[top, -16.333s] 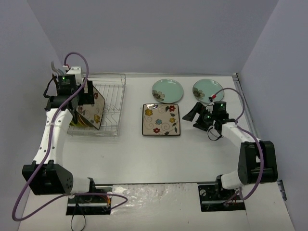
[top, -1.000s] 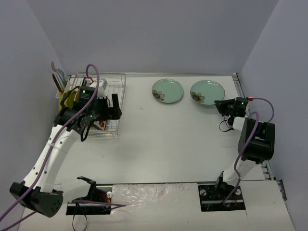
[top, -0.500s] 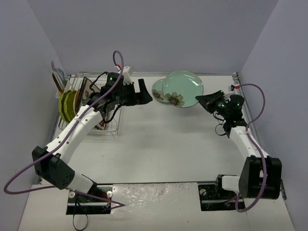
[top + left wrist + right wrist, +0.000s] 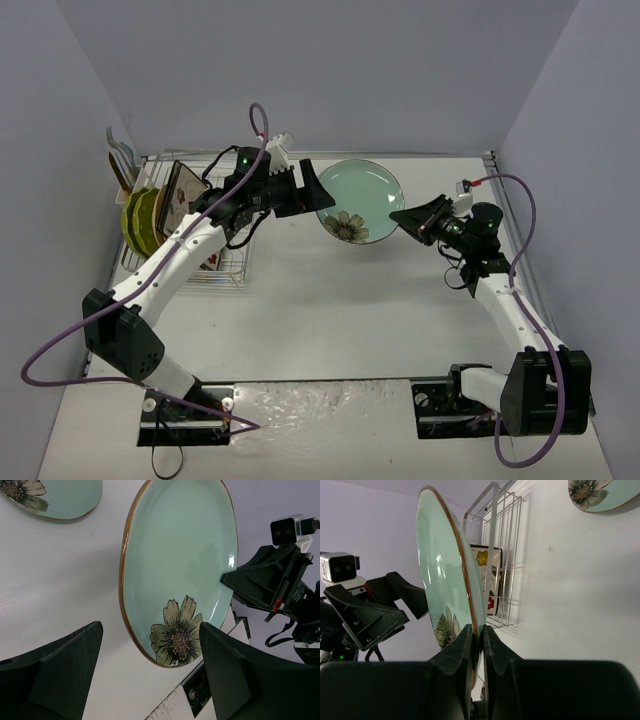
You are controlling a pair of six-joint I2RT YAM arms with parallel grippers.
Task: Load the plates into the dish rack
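No legible text anywhere

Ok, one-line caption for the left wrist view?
Right gripper holds a pale teal round dark-flowered plate upright before the open left gripper; a matching plate lies on the white table.

High rear overview — two close wrist views, one shared plate (image 4: 175, 565)

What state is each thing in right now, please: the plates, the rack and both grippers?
held teal plate: raised on edge, rim pinched by the right gripper.
other teal plate: flat on the table.
lime-green plates: standing on edge in the dish rack.
dish rack: partly loaded.
right gripper: shut on the held teal plate.
left gripper: open, facing the held teal plate.
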